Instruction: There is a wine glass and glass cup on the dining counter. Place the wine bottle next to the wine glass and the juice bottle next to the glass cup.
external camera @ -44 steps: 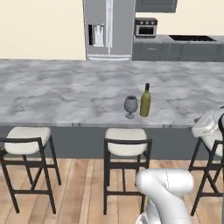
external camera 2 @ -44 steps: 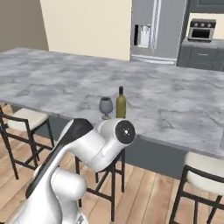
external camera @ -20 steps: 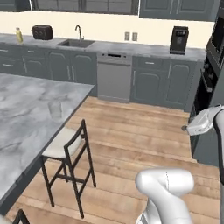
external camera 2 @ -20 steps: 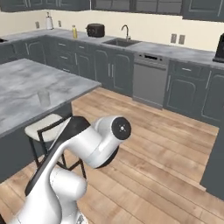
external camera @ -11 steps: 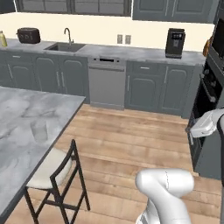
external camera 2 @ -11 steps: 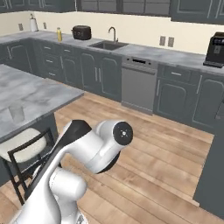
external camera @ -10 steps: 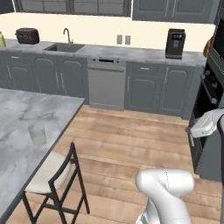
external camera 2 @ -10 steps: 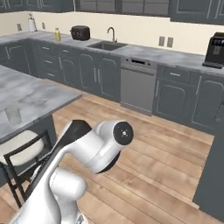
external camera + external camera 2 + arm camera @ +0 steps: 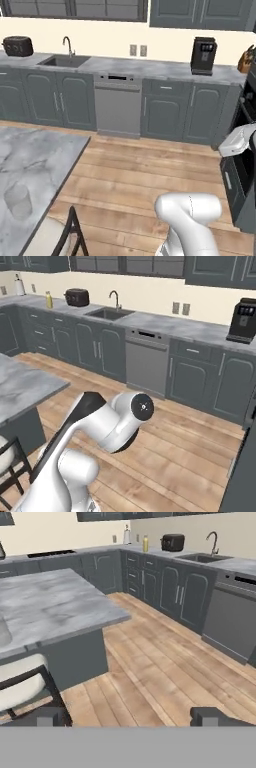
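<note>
end effector (image 9: 127, 716): released — fingers wide apart, nothing between them, over bare wood floor
glass cup (image 9: 19, 200): upright on dining bench (image 9: 35, 160), near its corner
juice bottle (image 9: 49, 299): far back worktop, beside toaster (image 9: 76, 297)
in the way: stool (image 9: 22, 687) at the bench edge

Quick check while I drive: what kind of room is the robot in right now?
A home kitchen, rendered. Grey cabinets run along the wall with a sink, a dishwasher, a toaster and a coffee machine on the worktop. A marble dining counter holding the glass cup sits in the foreground.
</note>
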You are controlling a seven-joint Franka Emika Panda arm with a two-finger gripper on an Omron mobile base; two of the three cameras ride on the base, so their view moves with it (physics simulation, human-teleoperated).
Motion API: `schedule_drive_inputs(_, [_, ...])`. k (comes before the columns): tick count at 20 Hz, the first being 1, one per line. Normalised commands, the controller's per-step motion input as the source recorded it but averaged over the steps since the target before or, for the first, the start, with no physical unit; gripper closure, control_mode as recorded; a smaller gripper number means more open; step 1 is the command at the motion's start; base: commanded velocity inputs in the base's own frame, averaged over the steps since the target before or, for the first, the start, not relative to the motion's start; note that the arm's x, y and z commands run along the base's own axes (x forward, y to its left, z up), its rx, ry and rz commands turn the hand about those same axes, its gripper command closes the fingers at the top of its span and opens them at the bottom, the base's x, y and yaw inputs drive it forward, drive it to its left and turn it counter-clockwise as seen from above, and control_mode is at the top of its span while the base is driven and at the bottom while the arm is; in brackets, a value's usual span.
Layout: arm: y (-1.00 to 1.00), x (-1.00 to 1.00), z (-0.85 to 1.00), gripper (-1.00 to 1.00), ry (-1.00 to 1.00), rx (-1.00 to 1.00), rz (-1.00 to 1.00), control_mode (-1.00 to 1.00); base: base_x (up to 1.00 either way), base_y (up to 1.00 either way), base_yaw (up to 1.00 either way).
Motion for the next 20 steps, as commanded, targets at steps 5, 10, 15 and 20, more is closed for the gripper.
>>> schedule_drive_inputs(5, [0.00, 0.00, 0.00, -1.00, 0.00, 0.00, 0.00, 1.00, 0.94, 0.06, -0.06])
schedule_drive_inputs(10, [0.00, 0.00, 0.00, -1.00, 0.00, 0.00, 0.00, 1.00, 0.94, 0.06, -0.06])
schedule_drive_inputs(15, [0.00, 0.00, 0.00, -1.00, 0.00, 0.00, 0.00, 1.00, 0.94, 0.06, -0.04])
schedule_drive_inputs(20, [0.00, 0.00, 0.00, -1.00, 0.00, 0.00, 0.00, 1.00, 0.94, 0.06, 0.00])
